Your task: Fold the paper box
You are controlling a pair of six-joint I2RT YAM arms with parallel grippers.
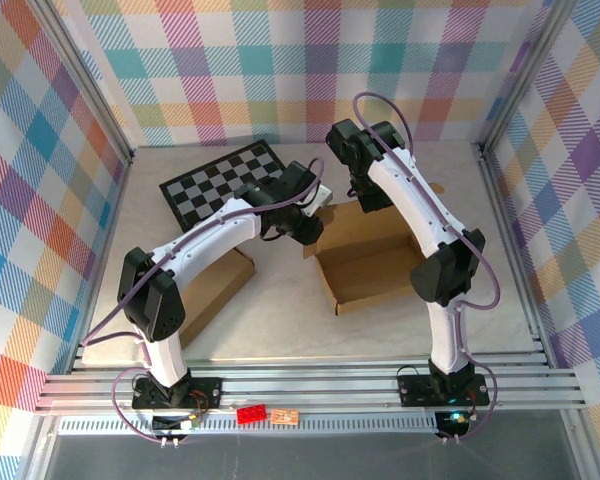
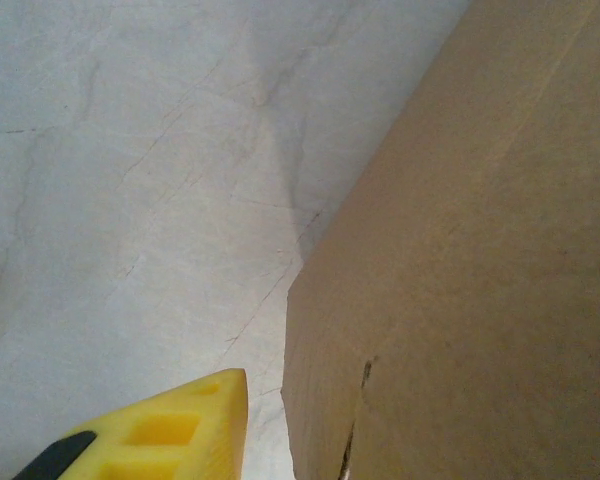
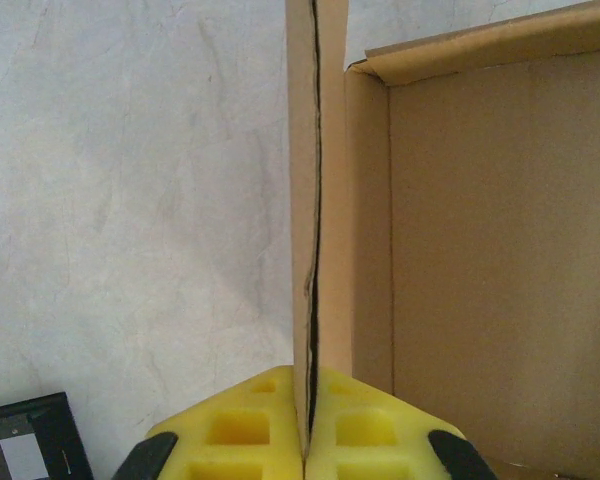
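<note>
Clamping an upright wall of the box with right fingers, box resting open on the surface. Positioning left fingers just beside box; they are partly open and hold nothing. Risking tearing wall or dragging box through sideways pulling.

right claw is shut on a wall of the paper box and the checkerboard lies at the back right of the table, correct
Not quite. The checkerboard lies at the back left of the table, as the top external view shows. The rest holds: the right claw is shut on a wall of the paper box.
</note>
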